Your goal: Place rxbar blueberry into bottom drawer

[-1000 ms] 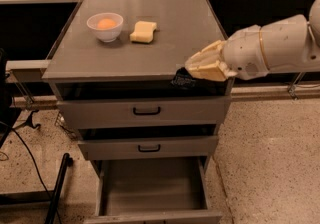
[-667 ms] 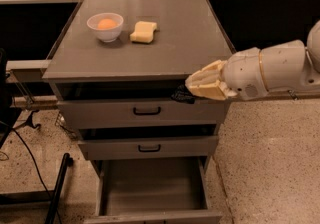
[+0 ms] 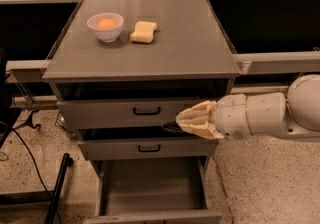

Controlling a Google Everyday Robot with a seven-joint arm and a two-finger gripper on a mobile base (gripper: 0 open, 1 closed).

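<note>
My gripper (image 3: 180, 122) hangs in front of the cabinet, level with the gap between the top and middle drawers, its cream fingers (image 3: 196, 118) pointing left. A small dark bar, the rxbar blueberry (image 3: 170, 127), pokes out at the fingertips, and the gripper is shut on it. Most of the bar is hidden by the fingers. Below it, the bottom drawer (image 3: 150, 188) is pulled out, showing a plain grey interior. The bar is above the drawer's right half, well clear of its floor.
On the cabinet top (image 3: 190, 48) stand a white bowl (image 3: 105, 26) holding an orange thing and a yellow sponge (image 3: 143, 32). The top drawer (image 3: 125, 113) and middle drawer (image 3: 145, 148) carry black handles. A black pole (image 3: 57, 188) and cable lie on the floor at left.
The arm has come down from the cabinet top's front right edge to in front of the upper drawers, carrying the dark bar with it.
</note>
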